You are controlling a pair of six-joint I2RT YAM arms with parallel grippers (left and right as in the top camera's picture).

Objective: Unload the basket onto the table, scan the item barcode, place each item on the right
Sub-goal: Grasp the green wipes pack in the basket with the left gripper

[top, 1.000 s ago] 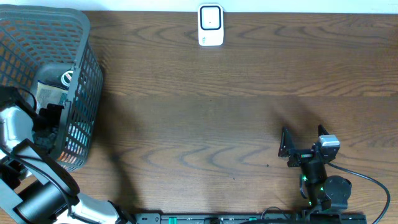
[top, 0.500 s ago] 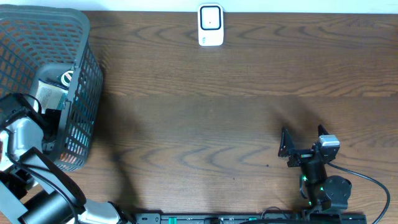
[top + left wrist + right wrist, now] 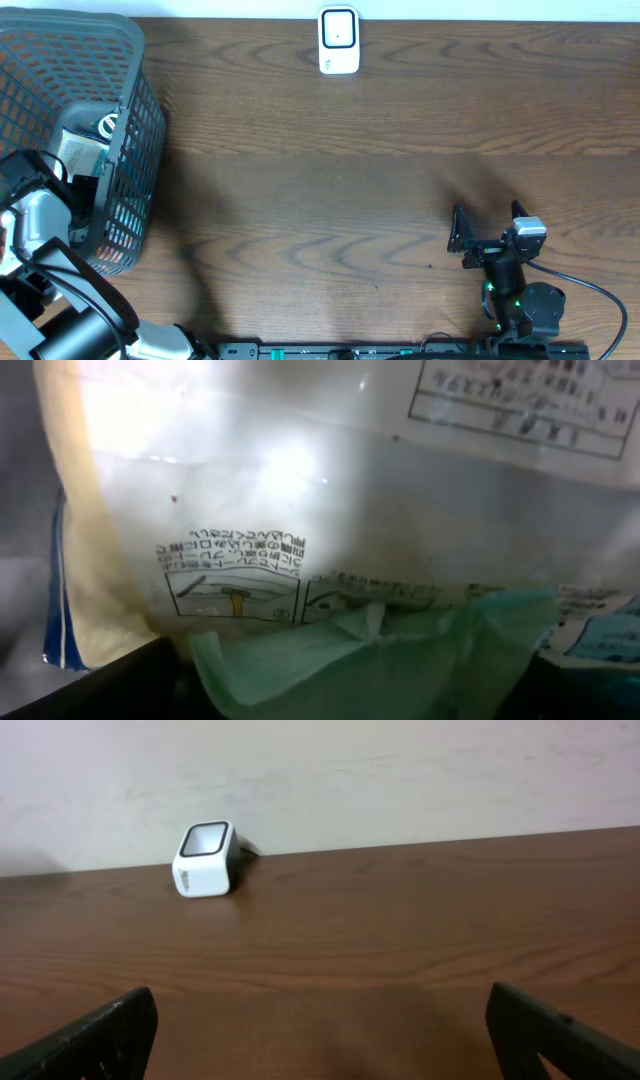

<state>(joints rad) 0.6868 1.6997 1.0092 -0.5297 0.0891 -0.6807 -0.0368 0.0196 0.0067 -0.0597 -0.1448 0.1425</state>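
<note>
The item, a pale glossy packet with printed text and small diagrams, fills the left wrist view from very close. A crumpled green wrapper lies in front of it, between the dark fingers of my left gripper, which stands open around the wrapper. From overhead, the left gripper is down inside the grey mesh basket among the packets. No barcode shows. The white scanner stands at the table's far edge. My right gripper rests open and holds nothing at the front right.
The basket's tall mesh walls surround the left gripper on all sides. In the right wrist view the scanner sits at the far left near a pale wall, with brown tabletop between it and the right gripper.
The left arm shifted slightly right and lower into the basket during the first half second, then held still. The right arm has not moved.
</note>
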